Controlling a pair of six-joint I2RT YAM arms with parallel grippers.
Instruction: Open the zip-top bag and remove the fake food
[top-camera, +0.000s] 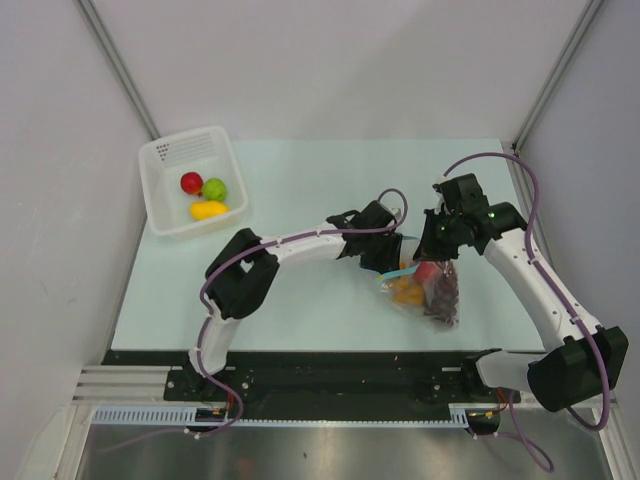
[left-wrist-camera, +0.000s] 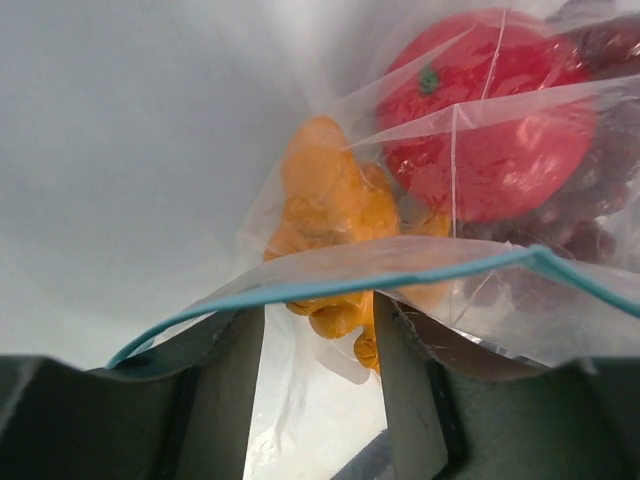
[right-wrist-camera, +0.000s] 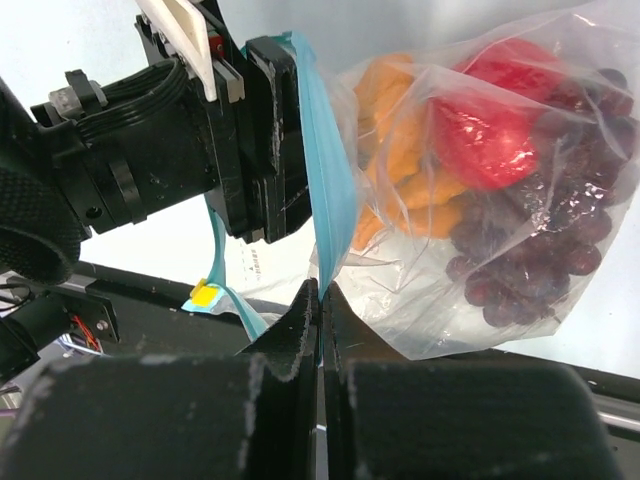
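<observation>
Right gripper (right-wrist-camera: 321, 292) pinched tight on bag (right-wrist-camera: 420, 320) zip strip (right-wrist-camera: 330, 190); left gripper (left-wrist-camera: 318, 330) fingers apart under strip; toy food (right-wrist-camera: 490, 140) inside.

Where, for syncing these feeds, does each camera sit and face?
Top external: above, behind the bases, looking down on the pale table; left arm and right arm show.
Left wrist: on the left arm, looking past its parted jaws into the clear crinkly zip-top bag.
Right wrist: on the right arm, looking over shut jaws pinching the light teal zip strip, toward the left arm.
Shared: all see the bag's red toy fruit and orange toy piece.
</observation>
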